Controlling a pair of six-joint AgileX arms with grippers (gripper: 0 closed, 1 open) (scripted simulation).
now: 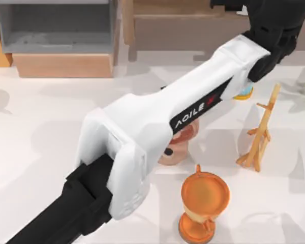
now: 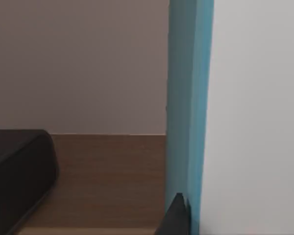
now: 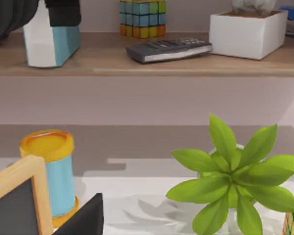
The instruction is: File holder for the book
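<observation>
The book (image 3: 51, 45), teal-blue with white page edges, stands upright on the long wooden shelf (image 3: 152, 62) at the table's back right. My left gripper (image 3: 61, 11) reaches level towards it from the front and is open, with the book not between its fingers. In the left wrist view the book (image 2: 186, 112) rises right beside a dark fingertip (image 2: 179, 215). My left arm (image 1: 157, 127) stretches across the table from the front left to the shelf. The grey file holder (image 1: 56, 35) stands at the back left, apart from the book. My right gripper (image 3: 83, 220) hangs low over the table's right side.
A colourful cube (image 3: 142, 17), a calculator (image 3: 169, 49) and a white box (image 3: 247, 32) share the shelf, with my left gripper (image 2: 17, 176) near the book. On the table stand a blue-and-yellow can (image 3: 51, 171), a plant (image 3: 225, 181), an orange trophy (image 1: 203, 203) and a wooden rack (image 1: 259, 137).
</observation>
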